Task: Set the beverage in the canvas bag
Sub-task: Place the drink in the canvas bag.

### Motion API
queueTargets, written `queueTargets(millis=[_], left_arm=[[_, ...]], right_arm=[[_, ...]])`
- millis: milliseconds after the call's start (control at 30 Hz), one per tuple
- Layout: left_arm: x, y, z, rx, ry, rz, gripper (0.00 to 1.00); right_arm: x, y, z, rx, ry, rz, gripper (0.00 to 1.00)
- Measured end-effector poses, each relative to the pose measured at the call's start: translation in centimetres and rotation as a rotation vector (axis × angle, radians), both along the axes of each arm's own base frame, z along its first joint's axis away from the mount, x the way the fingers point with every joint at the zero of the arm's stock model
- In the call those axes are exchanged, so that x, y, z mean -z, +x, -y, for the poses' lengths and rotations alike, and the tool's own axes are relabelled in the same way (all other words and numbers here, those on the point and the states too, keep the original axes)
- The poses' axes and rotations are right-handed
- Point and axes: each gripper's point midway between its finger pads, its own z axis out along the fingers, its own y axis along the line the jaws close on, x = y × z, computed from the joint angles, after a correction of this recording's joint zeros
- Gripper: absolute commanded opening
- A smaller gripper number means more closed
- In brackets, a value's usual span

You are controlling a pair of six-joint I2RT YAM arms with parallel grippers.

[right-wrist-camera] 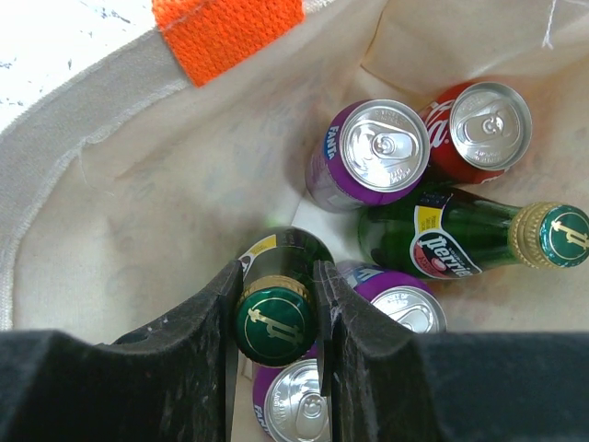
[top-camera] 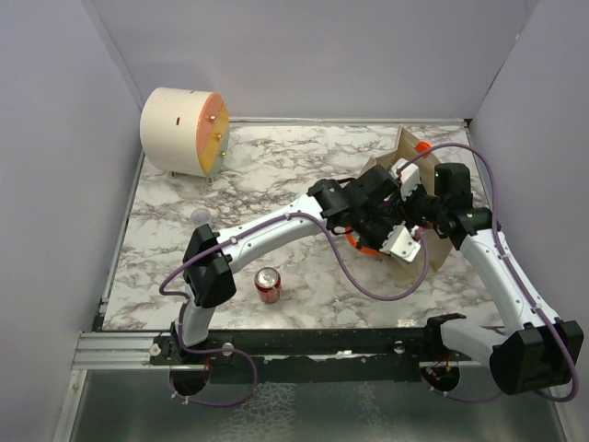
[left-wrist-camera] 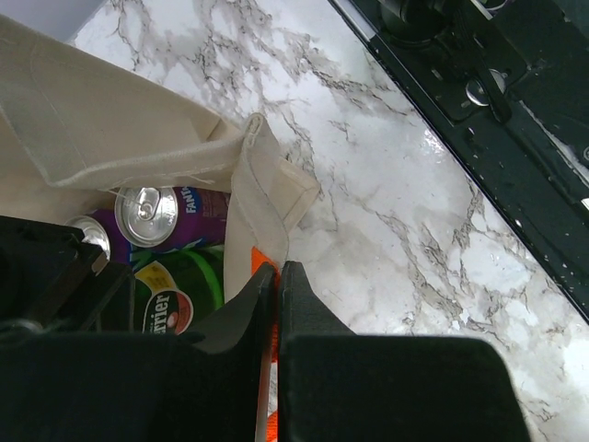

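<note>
Two arms meet over the bag (top-camera: 402, 149), a beige canvas tote. At the bag's rim the left gripper (left-wrist-camera: 278, 269) is clamped tight on the orange handle (left-wrist-camera: 259, 261), which seems to pull that side up so the mouth gapes. Inside the bag the right gripper (right-wrist-camera: 276, 276) pinches the bottle (right-wrist-camera: 276, 324) by its cap, jaws snug on both sides, the body apparently hanging upright below. The step in hand looks like the release. It is best to lower until the base finds support on the bag's floor or its contents and only then loosen. Withdrawing straight up should stop the fingers snagging canvas or toppling the bottle. The bottle is dark green, likely glass, with a gold-ringed green cap bearing a gold emblem and a yellow label patch at the shoulder. Crowded round it inside the bag are a second bottle (right-wrist-camera: 442, 241) on its side, a Fanta can (right-wrist-camera: 373, 152), a red can (right-wrist-camera: 483, 124) and purple cans (right-wrist-camera: 405, 308). One loose can (top-camera: 268, 284) stands well outside the bag.
</note>
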Motion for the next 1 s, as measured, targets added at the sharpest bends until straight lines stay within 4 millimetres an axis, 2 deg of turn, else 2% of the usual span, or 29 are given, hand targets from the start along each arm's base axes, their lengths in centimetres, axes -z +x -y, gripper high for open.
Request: queueTargets(millis=[533,833,1000], left_arm=[[-1.0,2.1,-0.7,-0.041,-0.015,0.003,0.0],[-1.3,2.6,-0.8,-0.035,-0.032,0.008,0.0],[-1.9,3.6,-0.5,-0.069,-0.06,-0.007,0.0]], right_arm=[[1.6,-0.1,0.8,0.027,-0.04,-0.013,0.01],[1.8,0.6,0.8,0.026,-0.046,-0.001,0.01],[2.1,0.9,0.8,0.023,-0.05,-0.003,0.01]])
